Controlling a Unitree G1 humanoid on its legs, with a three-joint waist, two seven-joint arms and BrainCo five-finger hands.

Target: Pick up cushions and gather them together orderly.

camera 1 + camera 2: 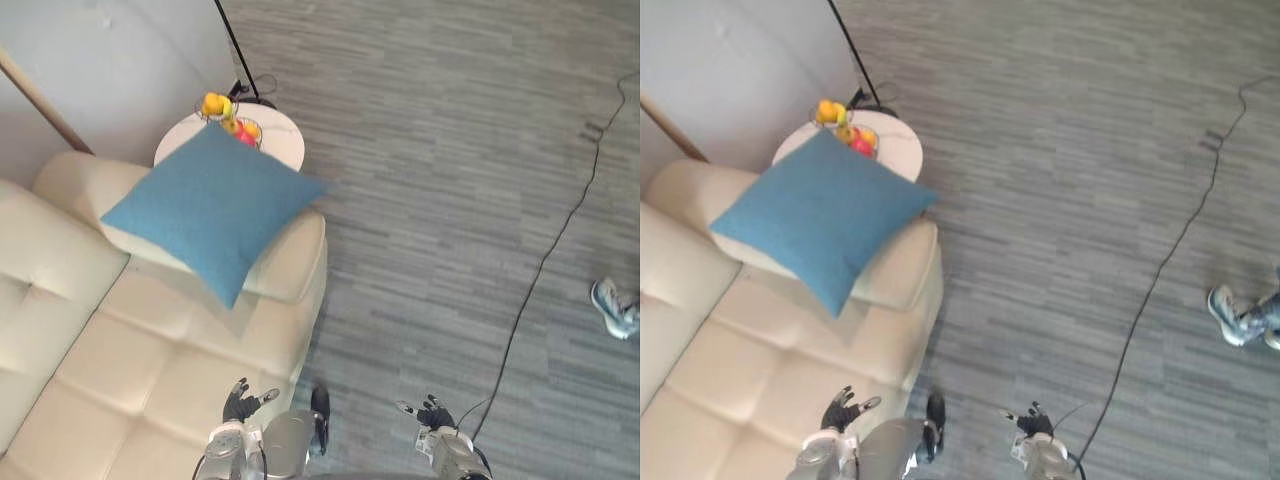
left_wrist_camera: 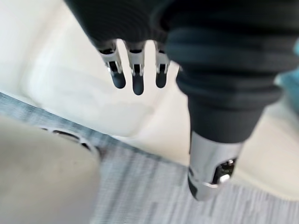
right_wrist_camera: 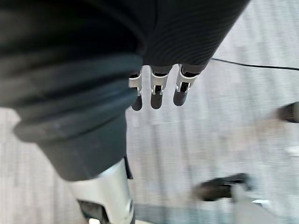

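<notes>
Down at the near edge of the scene, the left hand is hanging over the near-right corner of the cream sofa. Its fingers are reaching out straight and spread with the thumb apart, carrying nothing. To its right, the right hand is hovering over the grey floor, its fingers likewise straight and relaxed, also empty. Both hands are being held low and wide, probably because no reach is under way and the arms are waiting ready.

Farther off, well apart from both hands, the blue cushion is lying on the sofa's armrest, turned cornerwise like a diamond. Its near corner is drooping over the seat and its far corner is pointing toward the round worktop just beyond the armrest. It is resting there loosely rather than squared against the backrest, which I am judging to be why it is counting as untidy. On the worktop a wire basket of fruit is standing close to the cushion's far corner, so a careless lift could be knocking it. A person's shoe is showing at the right edge on the floor. The pick-up is not yet begun; the robot is needing to come closer, the left hand being the nearer one.
</notes>
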